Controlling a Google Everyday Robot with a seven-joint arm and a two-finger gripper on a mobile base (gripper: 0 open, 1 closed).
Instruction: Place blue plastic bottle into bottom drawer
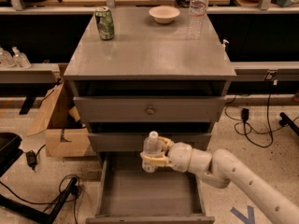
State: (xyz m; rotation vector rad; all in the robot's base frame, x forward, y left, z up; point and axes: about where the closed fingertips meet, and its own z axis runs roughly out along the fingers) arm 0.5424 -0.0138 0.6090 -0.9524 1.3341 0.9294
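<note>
The blue plastic bottle point(150, 149), small and clear with a white cap, stands upright in my gripper point(154, 157). The gripper's yellowish fingers are shut around its lower body. The white arm reaches in from the lower right. The bottle hangs over the back part of the bottom drawer point(149, 195), a deep grey tray pulled out toward the camera, in front of the middle drawer's face.
On the cabinet top point(149, 50) stand a green can point(104, 23), a white bowl point(164, 14) and a tall clear water bottle point(197, 10). A cardboard box point(60, 125) sits left of the cabinet. Cables lie on the floor at both sides.
</note>
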